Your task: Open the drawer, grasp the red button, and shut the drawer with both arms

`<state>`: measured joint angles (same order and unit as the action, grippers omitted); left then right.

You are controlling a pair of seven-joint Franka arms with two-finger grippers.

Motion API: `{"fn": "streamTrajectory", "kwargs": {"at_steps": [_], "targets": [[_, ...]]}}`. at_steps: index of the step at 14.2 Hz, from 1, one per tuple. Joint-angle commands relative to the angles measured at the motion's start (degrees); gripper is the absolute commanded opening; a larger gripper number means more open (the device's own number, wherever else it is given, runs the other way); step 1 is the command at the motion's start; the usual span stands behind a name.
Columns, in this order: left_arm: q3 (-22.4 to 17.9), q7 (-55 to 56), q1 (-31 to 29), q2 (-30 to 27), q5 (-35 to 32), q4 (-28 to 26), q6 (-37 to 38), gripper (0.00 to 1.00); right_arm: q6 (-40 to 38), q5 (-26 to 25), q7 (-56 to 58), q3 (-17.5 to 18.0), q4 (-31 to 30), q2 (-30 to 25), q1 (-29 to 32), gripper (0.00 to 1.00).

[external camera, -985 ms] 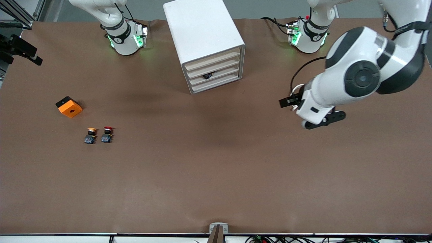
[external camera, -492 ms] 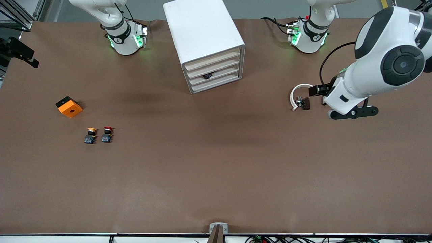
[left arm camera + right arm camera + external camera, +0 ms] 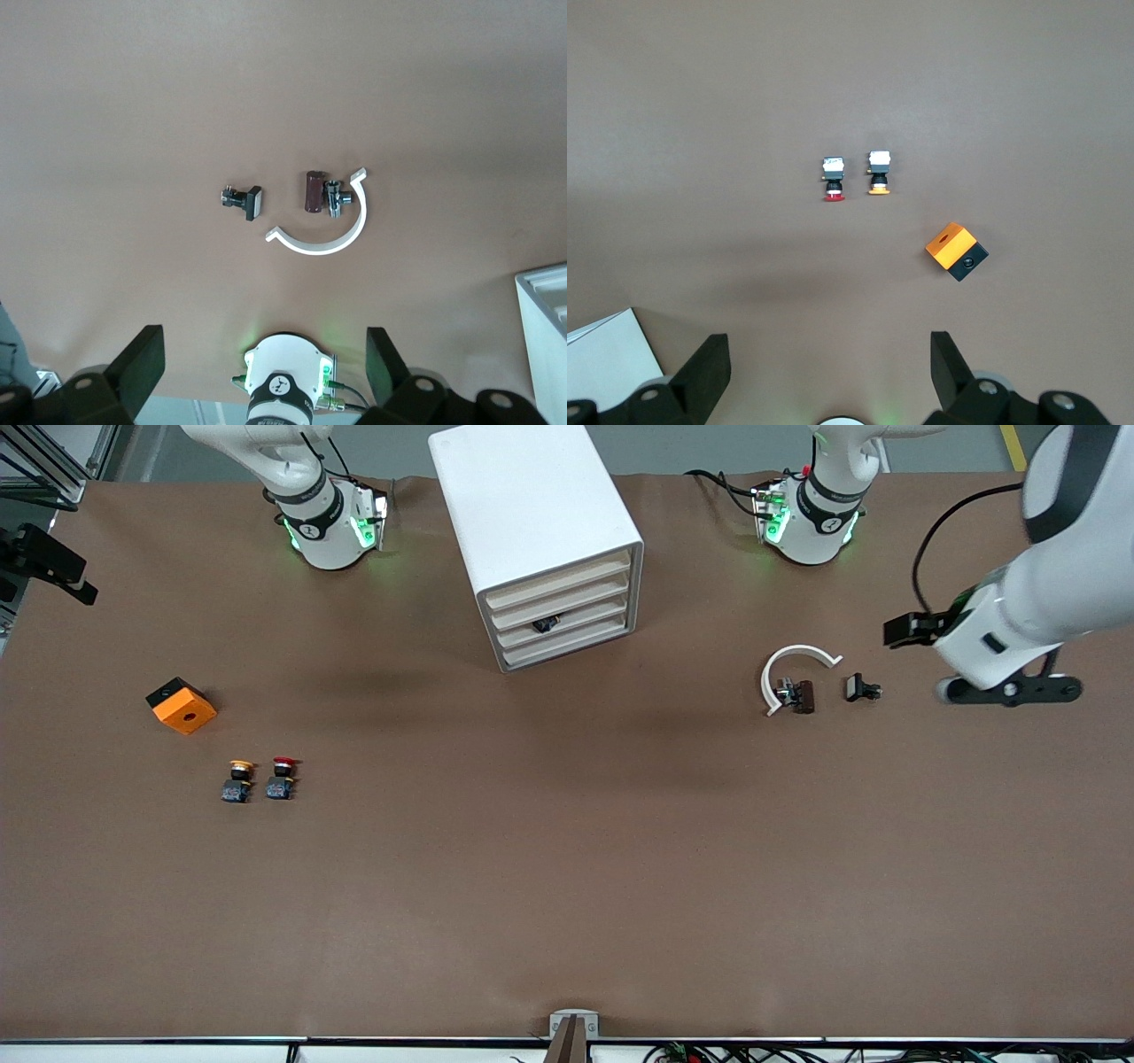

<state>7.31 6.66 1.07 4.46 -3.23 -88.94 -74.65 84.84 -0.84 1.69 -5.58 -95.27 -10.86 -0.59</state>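
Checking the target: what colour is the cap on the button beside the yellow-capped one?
Red; the button shows best in the right wrist view.

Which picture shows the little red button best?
The right wrist view: the red button sits near its middle, seen from above beside the yellow-capped button. The front view shows the same button smaller, toward the right arm's end of the table. The left wrist view misses it.

button (image 3: 283, 777) beside its twin (image 3: 237, 780), cube (image 3: 181, 705) near, cabinet (image 3: 537, 540) well apart

Cabinet (image 3: 547, 314) cut by edge — contents hidden.
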Motion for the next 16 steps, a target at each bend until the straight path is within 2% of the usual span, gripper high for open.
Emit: {"fn": "streamTrajectory", "kwargs": {"at_steps": [1,5,6,16], "targets": [[-3.9,-4.5,0.4,-5.9,2.1,-5.6,-1.7,1.00,0.7,-0.7,0.9,0.7,-1.1,-1.2,1.0,1.00],[-4.0,-6.4,-1.8,-15.7,2.1,-18.1,-10.8,1.00,0.6,-0.7,0.9,0.3,-1.1,-1.4,1.1,1.00],[-3.9,-6.4,-1.8,-17.5,2.1,-19.7,-12.3,1.00,0.4,-0.6,0.9,0.2,-1.0,-1.4,1.1,1.00],[-3.5,-6.6,-1.4,-15.4,2.1,-13.4,-12.1,1.00,0.0,0.3,0.9,-0.1,-1.1,-1.7,0.8,1.00]]}}
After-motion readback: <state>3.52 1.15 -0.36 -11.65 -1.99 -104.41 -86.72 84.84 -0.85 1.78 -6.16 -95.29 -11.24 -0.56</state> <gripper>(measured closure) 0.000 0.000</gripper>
